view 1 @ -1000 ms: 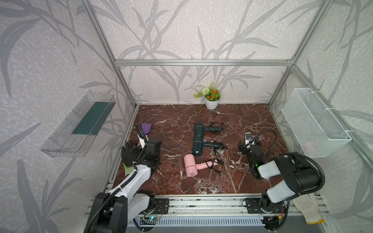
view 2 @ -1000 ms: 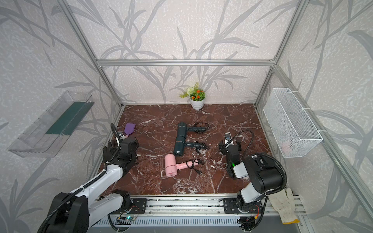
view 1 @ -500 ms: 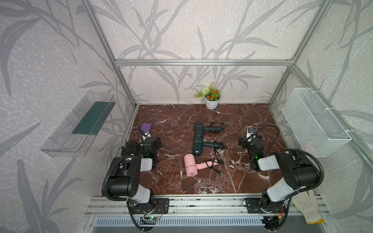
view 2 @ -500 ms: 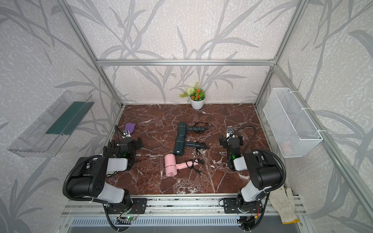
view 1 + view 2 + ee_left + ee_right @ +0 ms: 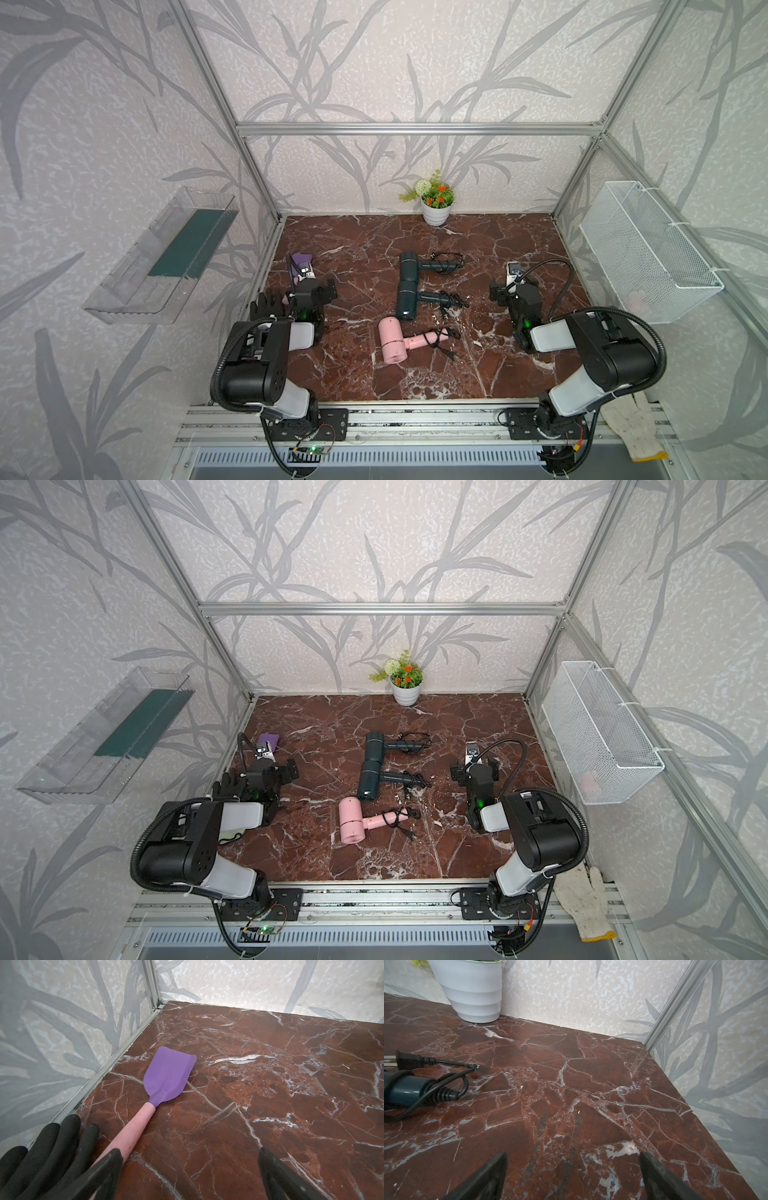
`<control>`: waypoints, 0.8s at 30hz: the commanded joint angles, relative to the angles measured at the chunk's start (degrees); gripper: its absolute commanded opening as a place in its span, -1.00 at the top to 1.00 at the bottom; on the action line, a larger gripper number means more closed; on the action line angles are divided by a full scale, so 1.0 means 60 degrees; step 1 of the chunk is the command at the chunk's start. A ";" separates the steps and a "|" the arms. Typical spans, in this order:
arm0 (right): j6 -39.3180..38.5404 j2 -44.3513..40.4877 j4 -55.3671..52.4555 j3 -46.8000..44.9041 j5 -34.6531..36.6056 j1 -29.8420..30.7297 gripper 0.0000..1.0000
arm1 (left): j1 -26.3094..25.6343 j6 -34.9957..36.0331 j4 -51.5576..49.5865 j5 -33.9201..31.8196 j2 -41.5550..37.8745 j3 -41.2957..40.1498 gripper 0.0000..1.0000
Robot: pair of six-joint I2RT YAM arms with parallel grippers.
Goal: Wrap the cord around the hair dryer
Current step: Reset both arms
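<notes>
I have the left claw [image 5: 189, 1151] low over the marble table [image 5: 270, 1064] by the left wall, jaws spread wide and holding nothing. A purple spatula [image 5: 169, 1072] with a pink handle lies just ahead of it, and a black glove [image 5: 41, 1157] sits beside the handle's near end. The right claw [image 5: 572, 1154] is just as wide open and empty, low over bare marble on the right side, well apart from the dryers.

The pink hair dryer [image 5: 392, 345] is nearest to me in the middle of the table. It lies on its side, with its black cord [image 5: 436, 336] looped across the handle and the plug end trailing on the marble just beside it. Behind it lie the nearer teal hair dryer [image 5: 406, 301] and the farther teal hair dryer [image 5: 409, 259] (barrels nearly in line), each with its cord bunched at the end of its handle.

From the right wrist I see one teal handle [image 5: 402, 1088] with cord looping over its end and a plug [image 5: 406, 1061] lying beside it. A white flower pot [image 5: 435, 212] stands at the back wall
</notes>
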 commanded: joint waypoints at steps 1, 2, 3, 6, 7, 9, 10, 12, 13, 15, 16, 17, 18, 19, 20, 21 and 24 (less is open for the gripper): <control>0.0110 -0.0145 -0.0029 0.0063 -0.0004 -0.0027 -0.99 | -0.0010 0.0200 0.0145 0.0045 -0.0020 0.0146 -0.99; 0.0123 -0.0140 -0.0053 0.0070 -0.0024 -0.0040 -0.98 | -0.0017 0.0191 0.0147 0.0043 -0.0013 0.0147 -0.99; 0.0113 -0.0147 -0.0052 0.0072 -0.0017 -0.0044 -0.98 | -0.0019 0.0191 0.0145 0.0035 -0.0020 0.0146 -0.99; 0.0125 -0.0151 -0.0047 0.0078 -0.0025 -0.0044 -0.98 | -0.0009 0.0191 0.0136 0.0039 -0.0022 0.0146 -0.99; 0.0114 -0.0151 -0.0047 0.0071 -0.0017 -0.0044 -0.98 | -0.0009 0.0191 0.0144 0.0045 -0.0030 0.0146 -0.99; 0.0111 -0.0152 -0.0013 0.0043 -0.0056 -0.0044 -0.98 | -0.0010 0.0191 0.0137 0.0045 -0.0024 0.0150 -0.99; -0.0123 -0.0161 0.0215 -0.0077 -0.0670 -0.0044 -0.98 | -0.0012 0.0191 0.0142 0.0036 -0.0021 0.0146 -0.99; -0.0546 -0.0097 0.0958 -0.0454 -0.1618 -0.0029 -0.98 | -0.0016 0.0194 0.0139 0.0040 -0.0021 0.0146 -0.99; -0.0383 -0.0067 0.1012 -0.0434 -0.1089 -0.0016 -0.98 | -0.0018 0.0191 0.0145 0.0043 -0.0022 0.0146 -0.99; 0.0328 -0.0223 -0.0251 0.0132 0.0222 -0.0136 -0.98 | -0.0013 0.0192 0.0141 0.0045 -0.0021 0.0150 -0.99; 0.0440 -0.0406 -0.0755 0.0209 0.0198 -0.0146 -0.98 | -0.0009 0.0191 0.0144 0.0045 -0.0021 0.0146 -0.98; 0.0336 -0.0421 -0.0768 0.0179 -0.0268 -0.0146 -0.98 | -0.0016 0.0191 0.0143 0.0043 -0.0028 0.0147 -0.99; -0.0171 -0.0344 -0.0207 -0.0076 -0.1280 -0.0146 -0.98 | -0.0015 0.0191 0.0152 0.0044 -0.0026 0.0154 -0.99; -0.0420 -0.0127 0.0702 -0.0353 -0.1614 -0.0139 -0.98 | -0.0016 0.0191 0.0143 0.0044 -0.0024 0.0146 -0.99; -0.0340 -0.0037 0.1071 -0.0446 -0.1099 -0.0084 -0.98 | -0.0013 0.0191 0.0153 0.0042 -0.0022 0.0146 -0.99; 0.0045 -0.0155 0.0626 -0.0275 -0.0270 -0.0086 -0.98 | -0.0016 0.0191 0.0147 0.0039 -0.0009 0.0146 -0.99; 0.0052 -0.0154 0.0042 -0.0002 -0.0356 -0.0117 -0.98 | -0.0009 0.0191 0.0138 0.0045 -0.0023 0.0147 -0.99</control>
